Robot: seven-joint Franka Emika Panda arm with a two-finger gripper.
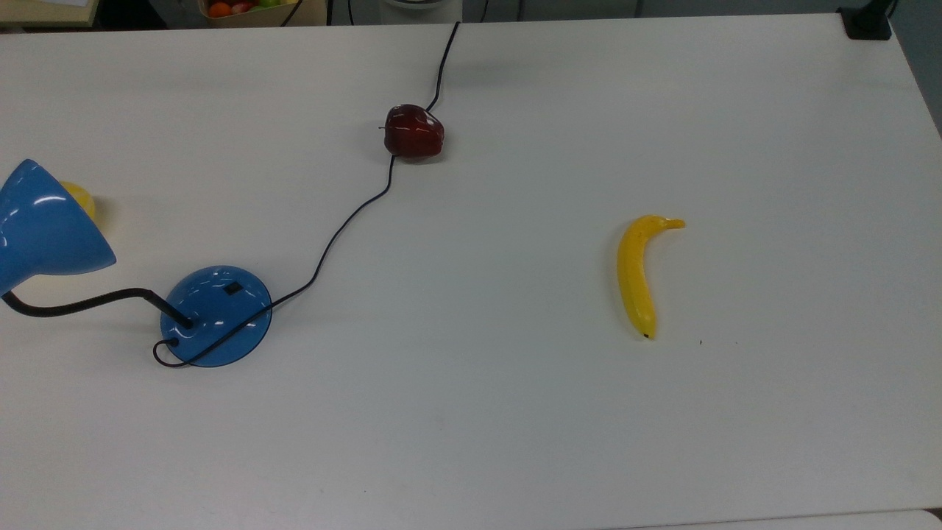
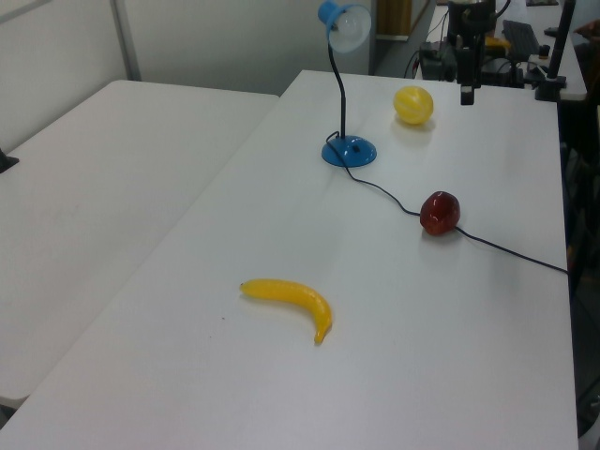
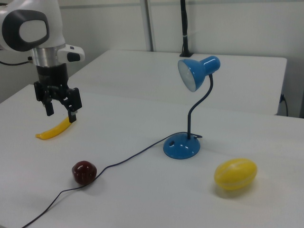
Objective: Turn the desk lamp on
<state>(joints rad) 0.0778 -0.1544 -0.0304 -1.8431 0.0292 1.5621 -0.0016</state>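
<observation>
Currently end effector [image 3: 60, 109] spread wide, empty, above table, far from desk lamp [image 3: 182, 146].

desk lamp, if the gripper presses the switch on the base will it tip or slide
The desk lamp probably won't tip: its base is wide, domed and flat on the table. It might slide a little on the smooth table. The shade may wobble on its thin bent neck.

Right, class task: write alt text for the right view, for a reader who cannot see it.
A blue desk lamp with a bent black neck stands unlit on a white table, its black cord trailing past a dark red apple. A yellow melon-like fruit lies at the right view's right. The robot's open hand hangs above a banana at the right view's left.
</observation>
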